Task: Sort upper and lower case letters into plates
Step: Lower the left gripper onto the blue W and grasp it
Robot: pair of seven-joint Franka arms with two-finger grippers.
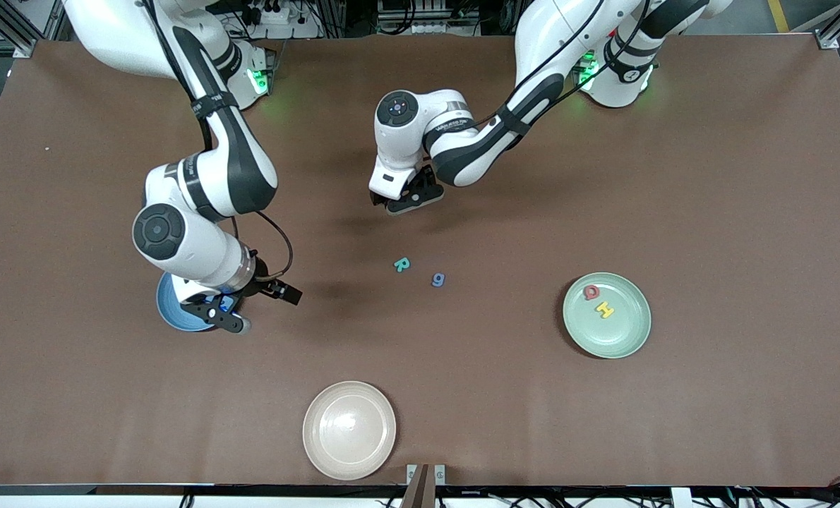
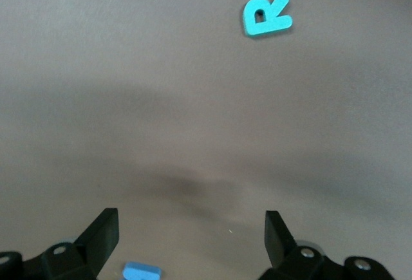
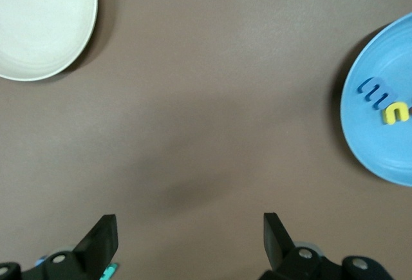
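Observation:
The teal R [image 1: 402, 264] and blue g [image 1: 438, 280] lie on the mat mid-table. My left gripper [image 1: 406, 203] hangs open and empty over the mat farther from the front camera than the R [image 2: 267, 15]. The left wrist view shows the edge of a light-blue piece [image 2: 141, 270] by the left gripper [image 2: 192, 225]. The mint plate [image 1: 628, 331] holds a red Q [image 1: 591, 291] and yellow H [image 1: 606, 309]. My right gripper [image 1: 229, 319], open and empty [image 3: 190, 228], hovers at the sky-blue plate's [image 1: 171, 310] rim. That plate [image 3: 380, 145] holds a blue m [image 3: 373, 92] and yellow u [image 3: 394, 112].
A cream-beige plate [image 1: 349, 430] sits bare near the table's front edge, also in the right wrist view [image 3: 38, 22]. A sliver of the teal R [image 3: 111, 270] shows by one right finger. The right arm's wrist and gripper cover most of the sky-blue plate in the front view.

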